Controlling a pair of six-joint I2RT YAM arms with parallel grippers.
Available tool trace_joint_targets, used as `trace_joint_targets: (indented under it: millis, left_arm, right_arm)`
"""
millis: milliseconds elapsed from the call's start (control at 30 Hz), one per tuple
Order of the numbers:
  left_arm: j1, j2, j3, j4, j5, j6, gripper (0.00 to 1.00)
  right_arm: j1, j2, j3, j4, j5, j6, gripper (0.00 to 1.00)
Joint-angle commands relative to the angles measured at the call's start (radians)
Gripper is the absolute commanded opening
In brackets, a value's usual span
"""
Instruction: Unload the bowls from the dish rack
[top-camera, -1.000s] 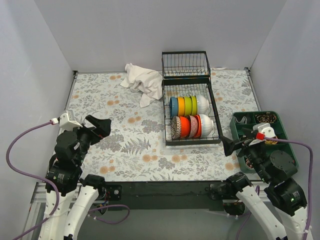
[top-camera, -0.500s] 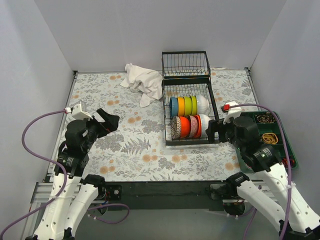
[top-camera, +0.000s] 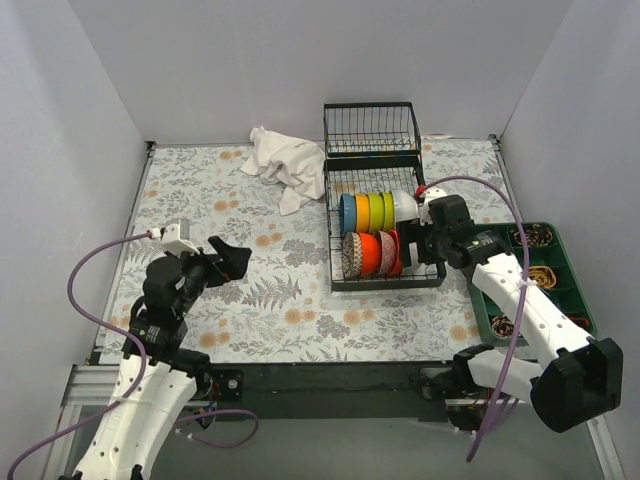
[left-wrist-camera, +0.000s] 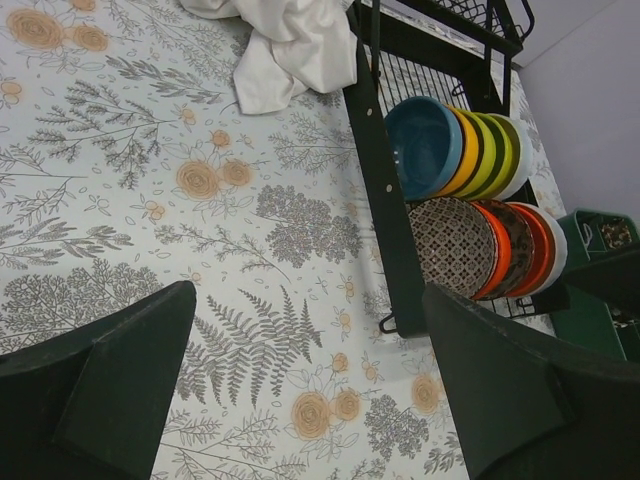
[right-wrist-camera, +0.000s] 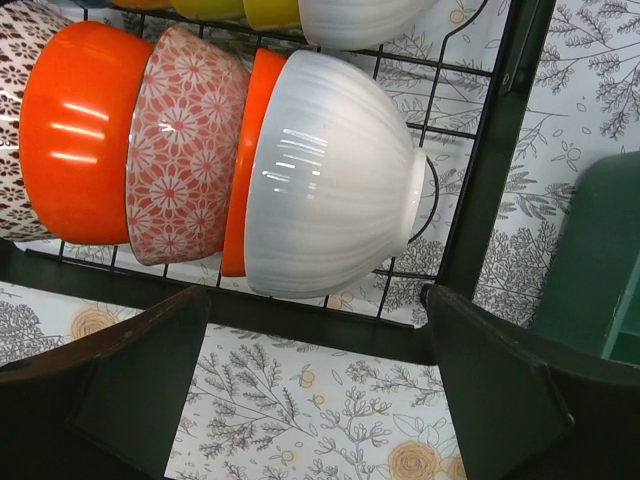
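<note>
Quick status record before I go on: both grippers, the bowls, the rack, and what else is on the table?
left gripper: open, empty, over the table left of the rack
right gripper: open, empty, at the front row's white bowl; contact unclear
bowls: two rows on edge in the rack, none out yet
cloth: crumpled, by the rack's back left
tray: green, right of the rack
</note>
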Motion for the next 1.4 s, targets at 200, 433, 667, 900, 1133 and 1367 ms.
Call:
trace_joint_targets:
  millis: [200,433,667,900,1133,1367]
  left_arm:
    - [-0.092,-0.067,-0.105,0.100,-0.023,0.058,0.98]
    - [-0.098,-0.026,-0.117,0.133,-0.030,0.073,0.98]
    - [-0.101,0.000,-0.119,0.143,-0.035,0.081,0.98]
    - [-0.099,0.005,-0.120,0.145,-0.035,0.086,0.98]
    - [-0.101,0.005,-0.120,0.146,-0.033,0.086,0.98]
    - [-0.102,0.005,-0.126,0.153,-0.032,0.087,0.98]
  right_arm:
    - [-0.152,0.009,0.020,0.024,-0.236,-0.118,0.99]
    - [-0.215,0.062,0.025,0.028,-0.403,-0.188,0.98]
    - [-0.217,0.107,-0.006,0.056,-0.434,-0.208,0.98]
    - [-0.223,0.134,-0.043,0.100,-0.431,-0.227,0.98]
    - [-0.229,0.147,-0.066,0.123,-0.409,-0.246,0.94]
    - [-0.232,0.151,-0.079,0.160,-0.385,-0.246,0.95]
